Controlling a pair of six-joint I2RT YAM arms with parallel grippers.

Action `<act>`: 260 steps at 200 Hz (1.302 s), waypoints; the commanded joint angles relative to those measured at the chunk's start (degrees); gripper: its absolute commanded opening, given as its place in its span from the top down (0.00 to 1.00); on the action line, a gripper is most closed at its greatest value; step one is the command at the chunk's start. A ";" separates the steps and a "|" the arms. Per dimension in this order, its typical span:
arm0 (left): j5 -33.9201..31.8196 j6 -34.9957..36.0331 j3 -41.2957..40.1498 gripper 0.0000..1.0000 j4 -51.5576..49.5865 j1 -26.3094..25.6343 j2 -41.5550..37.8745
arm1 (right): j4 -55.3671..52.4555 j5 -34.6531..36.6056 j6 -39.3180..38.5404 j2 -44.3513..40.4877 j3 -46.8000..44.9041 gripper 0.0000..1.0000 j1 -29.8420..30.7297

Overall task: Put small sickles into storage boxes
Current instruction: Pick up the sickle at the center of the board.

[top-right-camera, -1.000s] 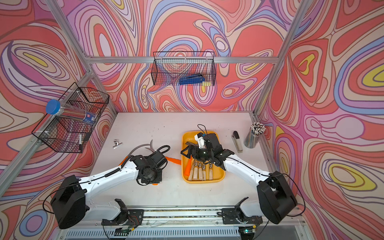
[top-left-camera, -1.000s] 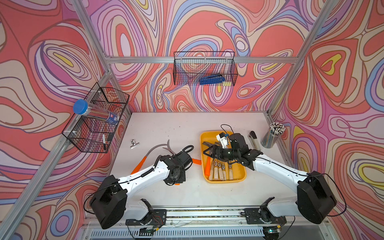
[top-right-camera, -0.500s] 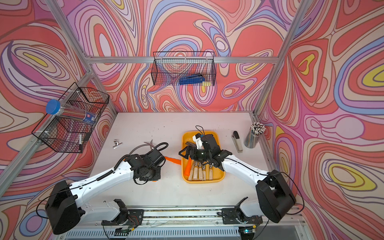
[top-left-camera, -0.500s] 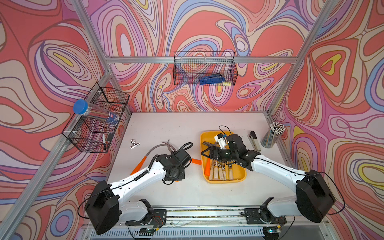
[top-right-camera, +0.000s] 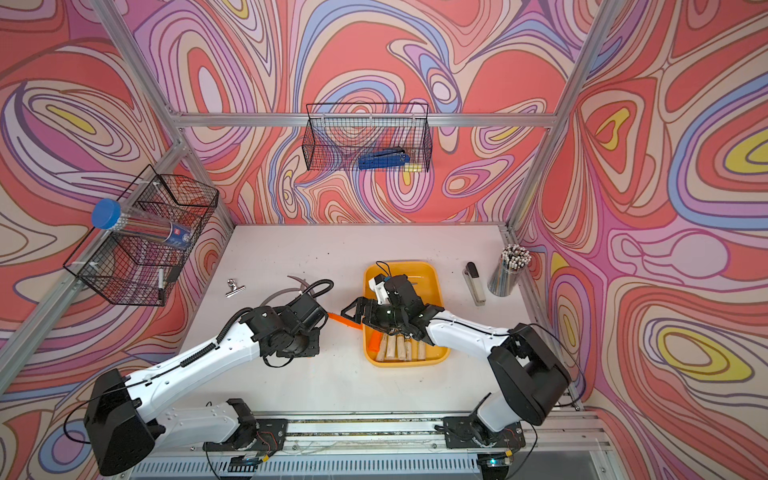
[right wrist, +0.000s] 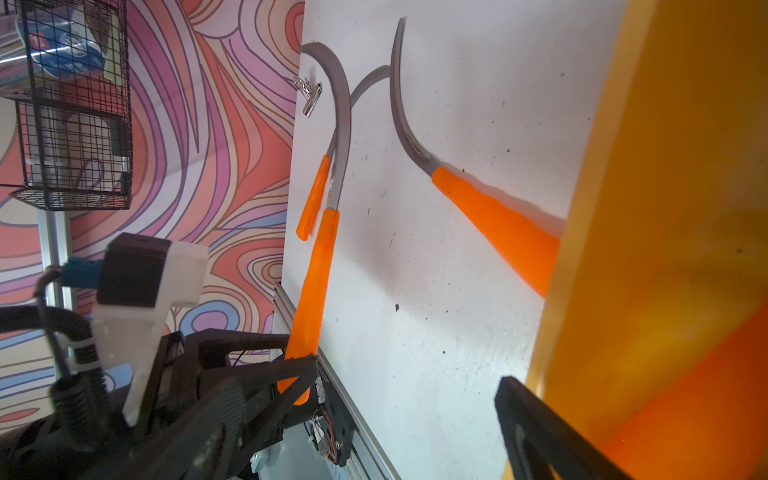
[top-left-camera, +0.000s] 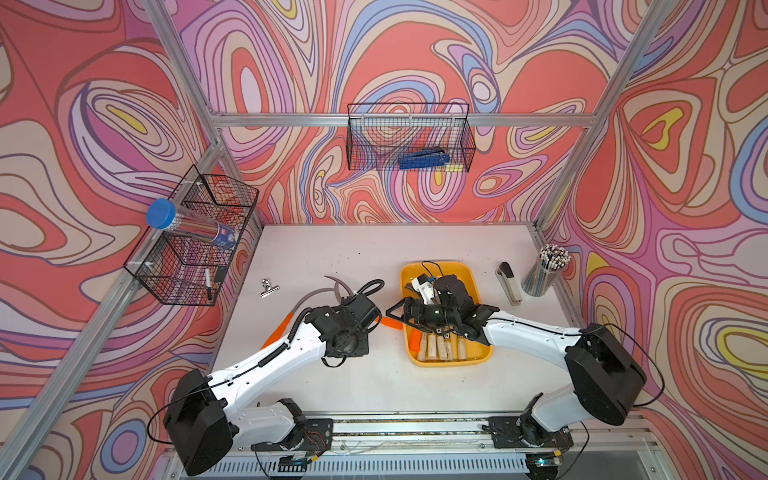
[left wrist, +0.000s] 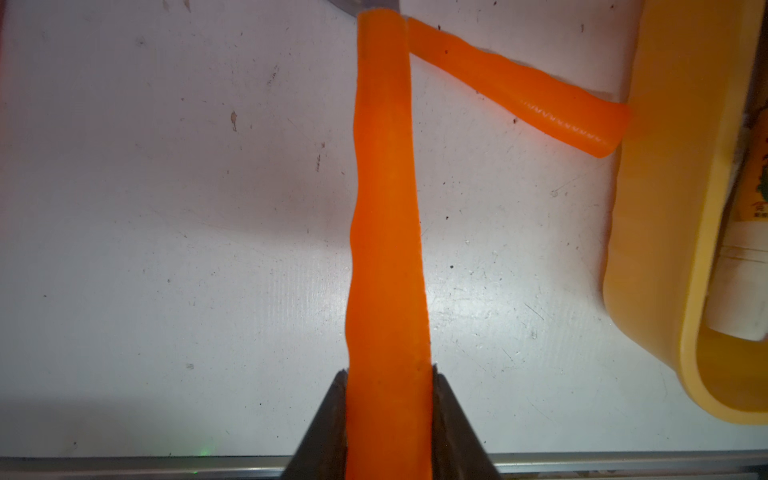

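**Left wrist view**
Left gripper (left wrist: 388, 399): you have it nearly closed, with both fingers pinching an orange handle.
Held sickle (left wrist: 386, 208): its bright orange, faintly wavy handle runs straight out from your fingers above the table (left wrist: 166, 208). The blade is cut off at the frame edge.
Second sickle (left wrist: 519, 91): it has the same orange handle and lies ahead of your fingers, off to one side. Its butt end is against the tray (left wrist: 665, 208).

**Top views**
Right gripper (top-left-camera: 395, 316): it is spread wide and grips nothing, at the yellow tray's rim just beside the second sickle's butt.
In the tray: wood-handled sickles (top-left-camera: 440, 347) lie side by side next to one orange-handled sickle (top-left-camera: 415, 340), under your right wrist.

**Right wrist view**
Held sickle (right wrist: 318, 266): the blade is grey and curved, and your left fingers clamp the handle near the butt end.
Third sickle (right wrist: 313, 195): it lies just beyond the held one, and their blades cross.
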 commanded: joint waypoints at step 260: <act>0.72 2.91 5.13 0.77 -2.10 -0.21 1.90 | 35.10 -8.04 21.47 29.81 14.88 0.39 6.15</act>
